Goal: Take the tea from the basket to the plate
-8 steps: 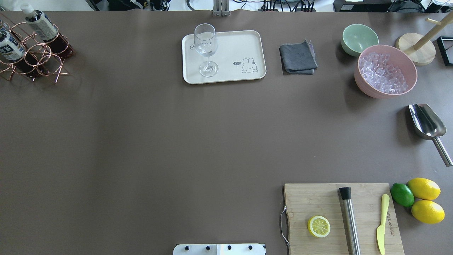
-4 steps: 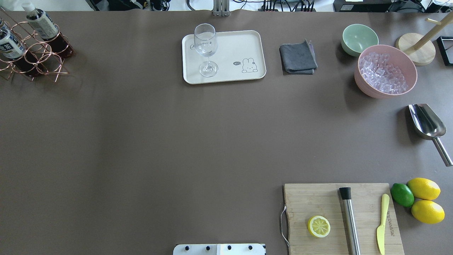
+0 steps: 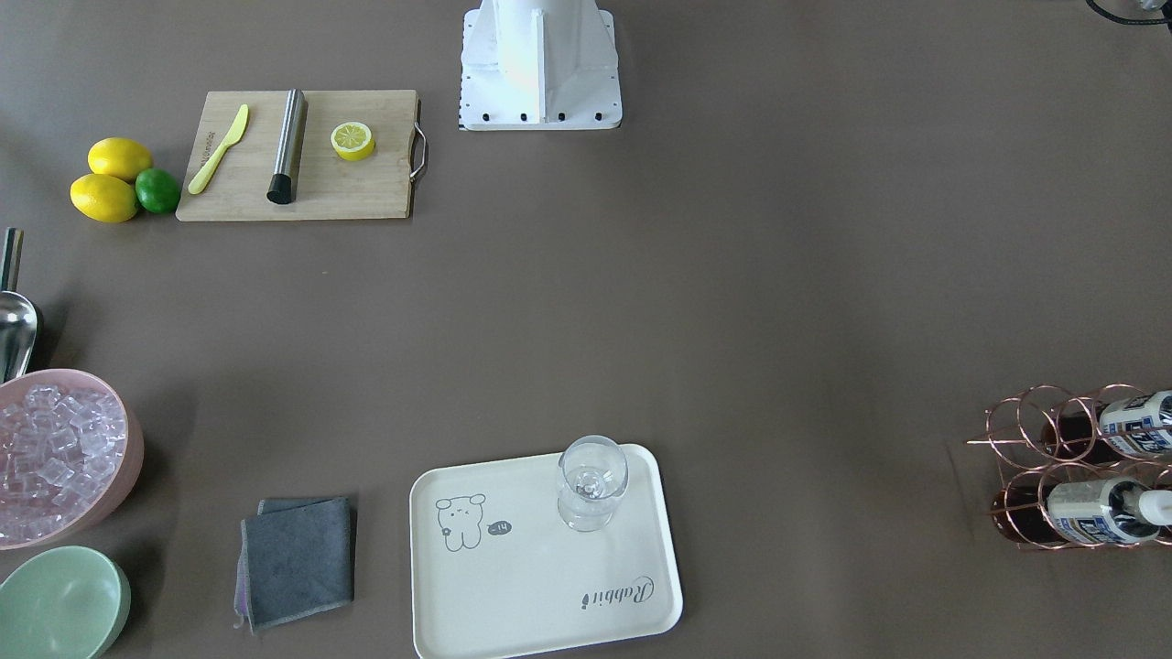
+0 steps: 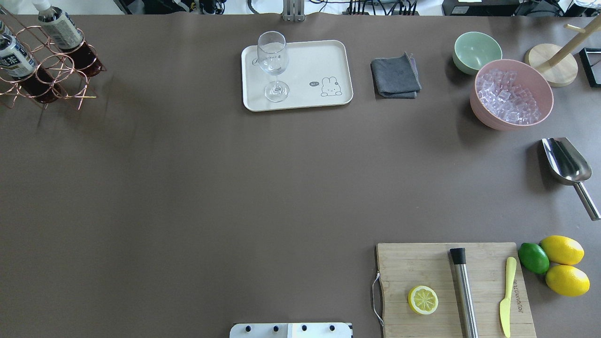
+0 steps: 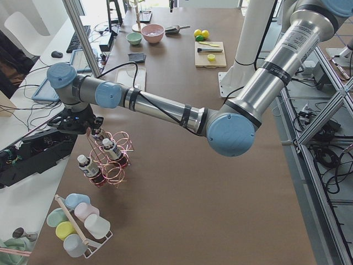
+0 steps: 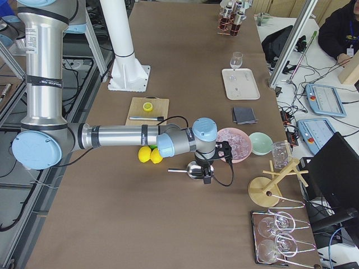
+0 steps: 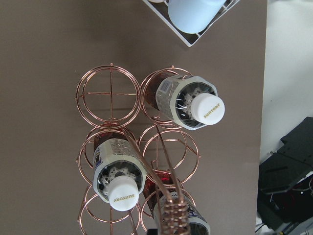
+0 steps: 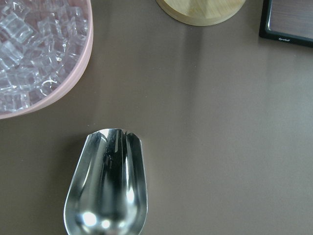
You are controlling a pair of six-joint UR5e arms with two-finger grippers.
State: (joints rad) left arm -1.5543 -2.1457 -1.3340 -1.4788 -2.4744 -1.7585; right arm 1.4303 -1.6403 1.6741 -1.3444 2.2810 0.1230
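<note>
Approach step: left hand [image 5: 78, 122] above basket [image 7: 170, 215], grip cannot tell; right hand [image 6: 210, 168] over scoop [image 8: 107, 191], same. Next: clench one tea [image 7: 182, 100], lift clear, carry to plate [image 4: 305, 61].

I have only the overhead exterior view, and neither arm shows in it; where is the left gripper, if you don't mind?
Observer: The left gripper is just above the basket, by its handle.
Operator: Thank you. I make out two tea bottles there; is that all?
Observer: No, the left wrist view shows three tea bottles in it.
Operator: And the right gripper?
Observer: It is over the metal scoop, beside the bowl of ice.
</note>
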